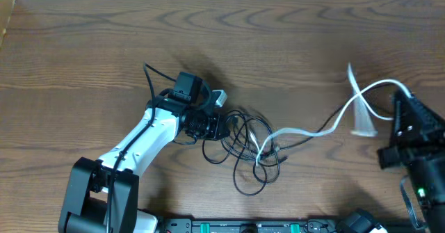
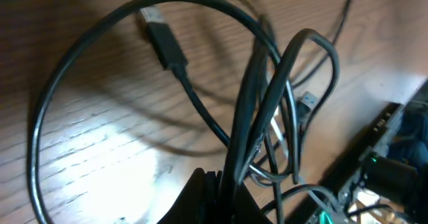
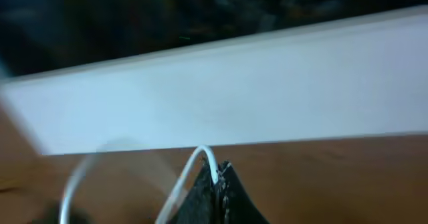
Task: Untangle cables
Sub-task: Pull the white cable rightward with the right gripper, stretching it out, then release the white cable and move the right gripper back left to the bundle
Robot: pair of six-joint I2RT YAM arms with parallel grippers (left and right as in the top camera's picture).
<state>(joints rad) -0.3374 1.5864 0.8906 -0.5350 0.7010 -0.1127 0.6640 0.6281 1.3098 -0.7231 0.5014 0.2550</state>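
Overhead, the left gripper (image 1: 212,125) pinches the black cable (image 1: 240,132) at the knot's 9 o'clock edge. The white cable (image 1: 313,131) runs out toward 3 o'clock to the right gripper (image 1: 398,95) (a black cable also runs between them). Left wrist: fingers clamped on black strands, a plug (image 2: 164,45) at 11 o'clock. Right wrist: fingers closed on the white cable's bend.

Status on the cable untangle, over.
Left end effector shut on black cable strands. Right end effector shut on white cable. White's other end caught in the black loops, not free.
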